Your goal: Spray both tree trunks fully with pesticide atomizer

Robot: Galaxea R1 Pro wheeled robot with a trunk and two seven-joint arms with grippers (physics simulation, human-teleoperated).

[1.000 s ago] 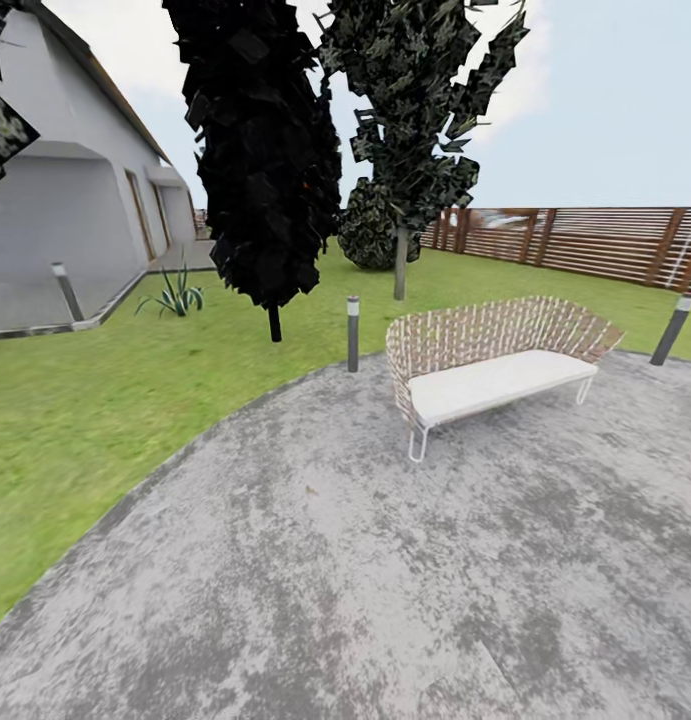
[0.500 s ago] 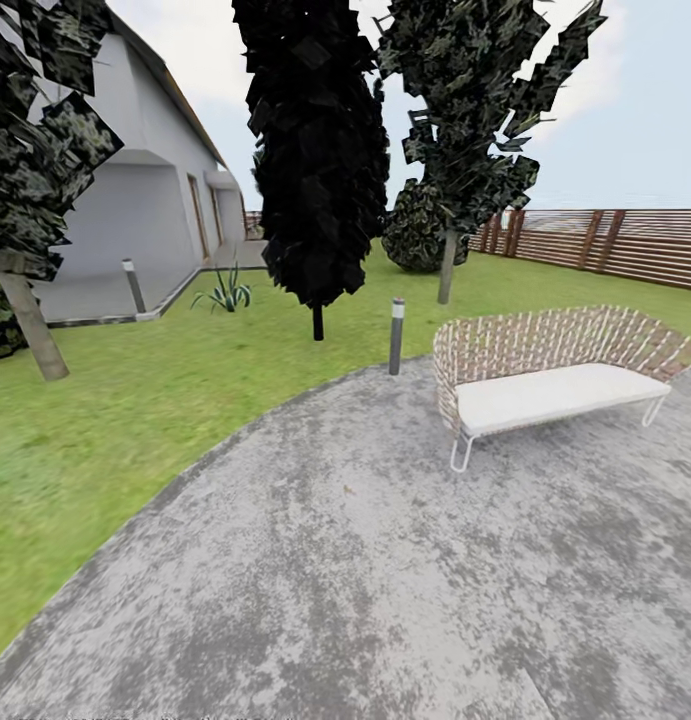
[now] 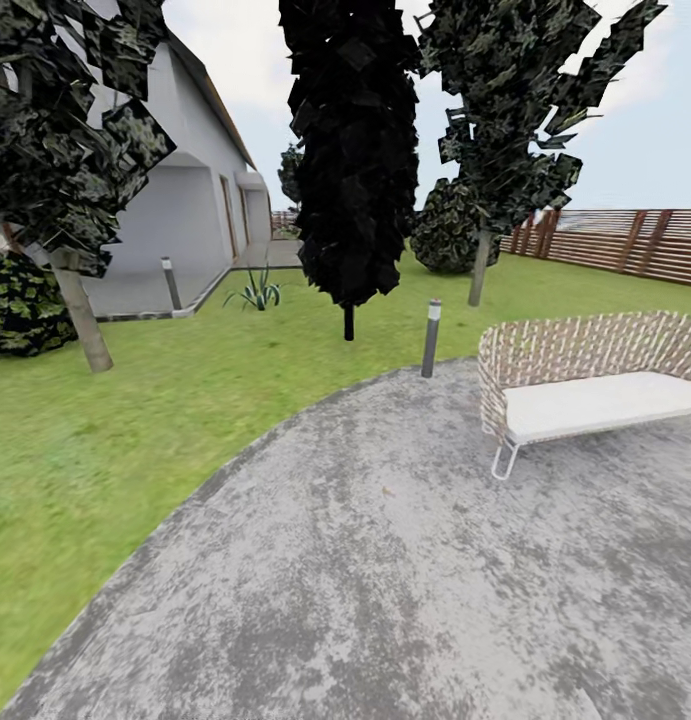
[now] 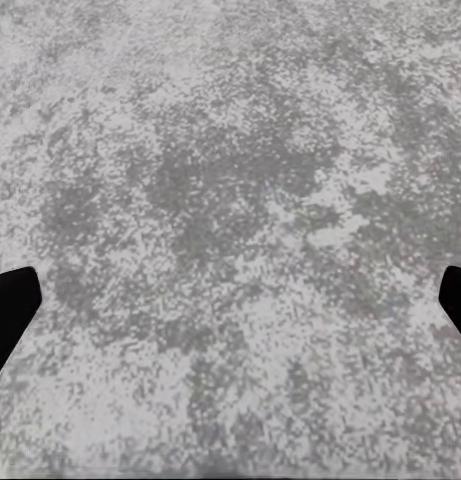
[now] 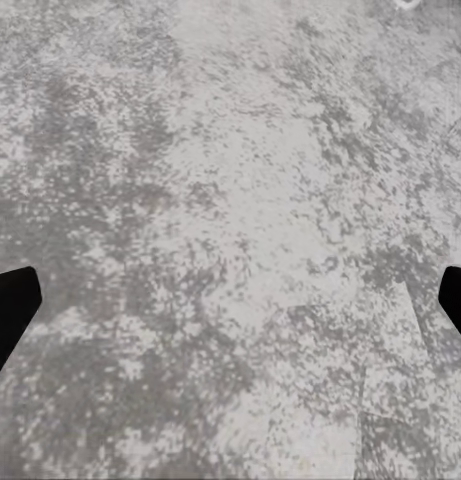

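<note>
The head view looks over a grey mottled paved patio (image 3: 385, 560) with a curved edge meeting the lawn (image 3: 115, 430) of the garden. A woven bench (image 3: 595, 385) with a white seat cushion stands on the patio near its far right edge, and a short bollard light (image 3: 431, 338) stands at the patio's far edge, just beside the grass. On the lawn beyond it rises a dark, narrow conifer (image 3: 353, 150), and further back a second dark-leaved tree (image 3: 515, 120) with a thin trunk, next to a round shrub (image 3: 447, 228). At the lawn's left side another tree (image 3: 80, 150) leans on a pale tilted trunk, with a dark bush (image 3: 20, 305) beside it. A white house (image 3: 185, 190) stands behind, with a spiky plant (image 3: 255, 292) and another bollard near its paved apron. A brown slat fence (image 3: 625, 240) runs along the far right.

No atomizer or thick grey-brown trunk can be made out here.

The left hand (image 4: 230, 305) is spread wide with nothing between its dark fingertips (image 4: 10, 300), above bare paving. The right hand (image 5: 230, 305) is likewise spread wide and empty over the paving.
</note>
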